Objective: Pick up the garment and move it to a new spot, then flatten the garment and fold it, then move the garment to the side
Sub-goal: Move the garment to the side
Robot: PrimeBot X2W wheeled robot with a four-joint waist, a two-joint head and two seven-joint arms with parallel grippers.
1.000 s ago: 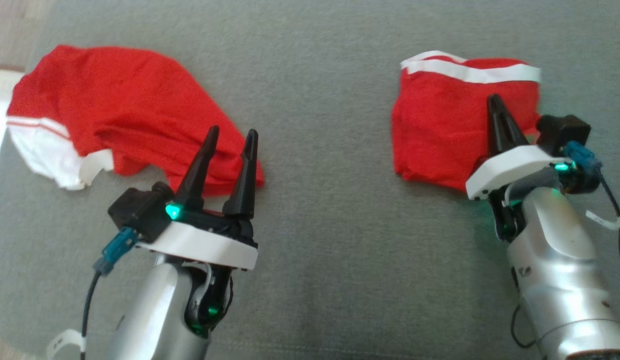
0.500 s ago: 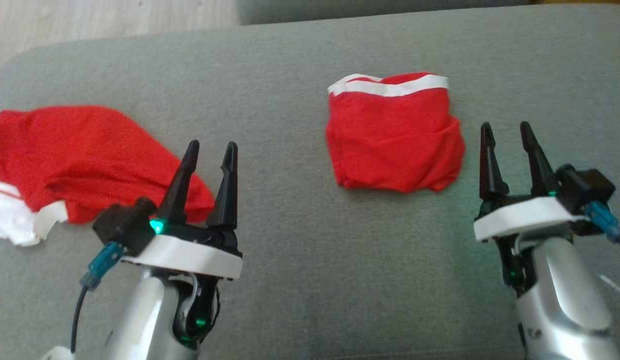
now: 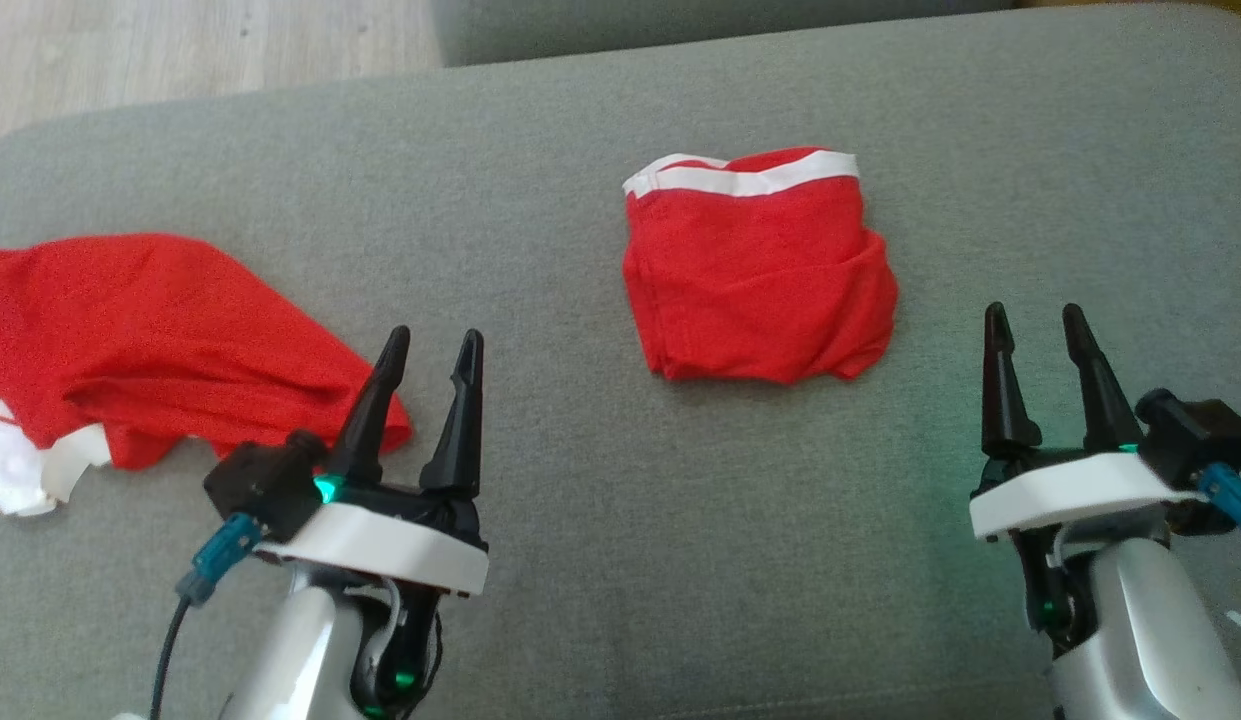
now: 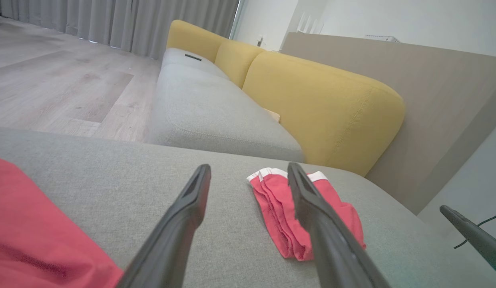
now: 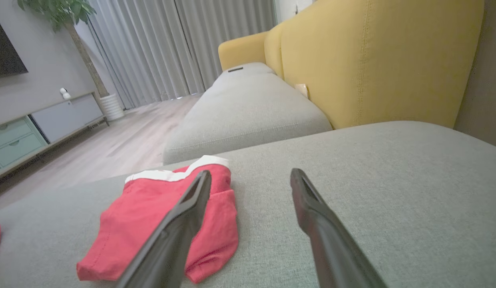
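Note:
A folded red garment (image 3: 755, 275) with a white band along its far edge lies on the grey cushion (image 3: 600, 560), right of centre; the same garment (image 4: 295, 212) (image 5: 156, 224) appears in both wrist views. My right gripper (image 3: 1030, 320) hovers open to the right of it and nearer to me, touching nothing. At the lower left my left gripper (image 3: 430, 345) is open and empty, its tips over the edge of a second, unfolded red garment (image 3: 150, 340) with white trim.
The cushion's far edge (image 3: 230, 95) borders wooden floor (image 3: 180, 45). A yellow sofa back (image 4: 323, 104) and another grey seat (image 4: 208, 108) lie beyond. A TV cabinet (image 5: 32, 128), a potted plant (image 5: 108, 106) and curtains stand across the room.
My right gripper was shut over the folded garment; it has opened and drawn back to the right of it. The head camera has shifted, so the whole scene sits differently.

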